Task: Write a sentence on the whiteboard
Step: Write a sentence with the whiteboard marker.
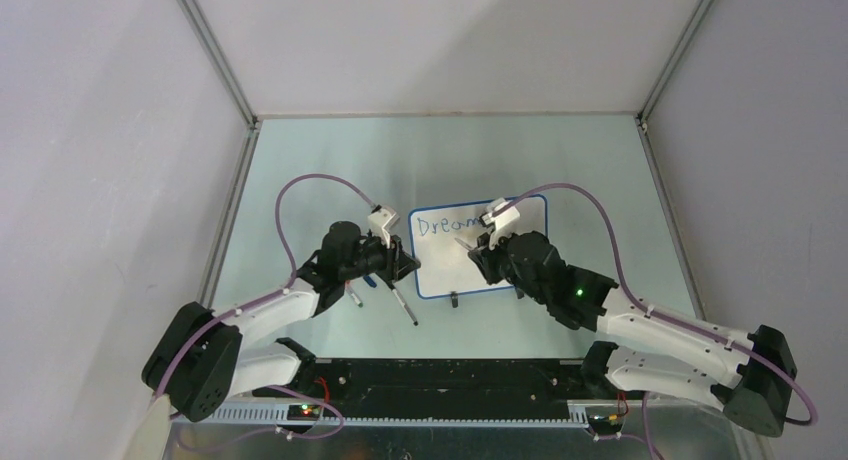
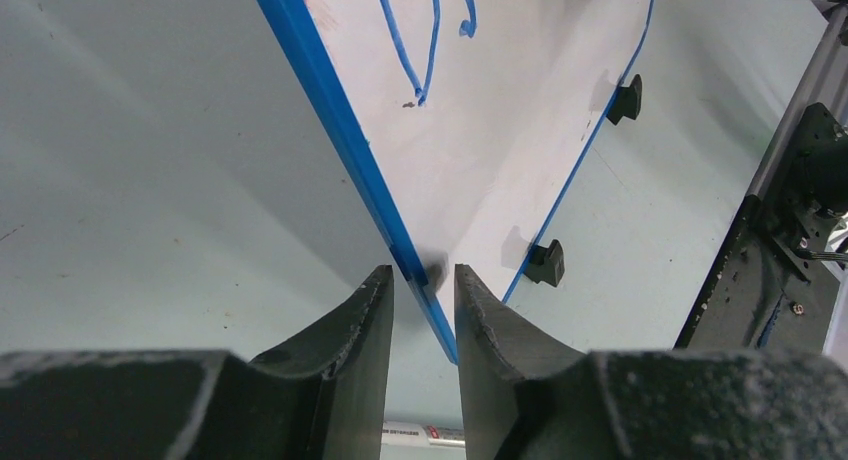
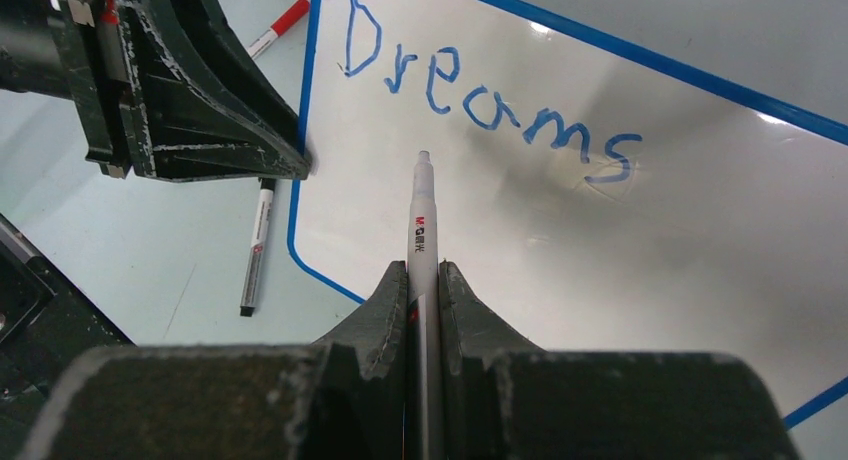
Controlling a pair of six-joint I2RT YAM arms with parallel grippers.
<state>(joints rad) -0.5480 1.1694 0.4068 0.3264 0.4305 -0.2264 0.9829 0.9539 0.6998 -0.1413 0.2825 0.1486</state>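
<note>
Whiteboard (image 2: 500, 160) rim was what you had between the fingers (image 2: 365, 325) of your left gripper (image 2: 425, 300). They stood a narrow gap apart, straddling the blue edge close to the board's near-left corner. From the wrist view you could not tell whether they pinched it or only bracketed it.

Your right gripper (image 3: 425, 280) had its fingers clamped tight on a white pen (image 3: 422, 215). The barrel ran out between them, and the tip pointed at bare white surface just below the writing. Whether the tip touched the board could not be told.

Beyond the tip, the sentence (image 3: 490, 105) read "Dreams" in blue, running along the far part of the board from its left side.

The board lay in the middle of the pale table (image 1: 330, 170), between your two grippers. Its two black clip feet (image 2: 545, 263) sat on the near edge.

Off the board's left side, around your left gripper, two loose markers lay on the table. They were a red-capped marker (image 3: 283, 22) and a black-tipped marker (image 3: 254, 252), apart from each other.
</note>
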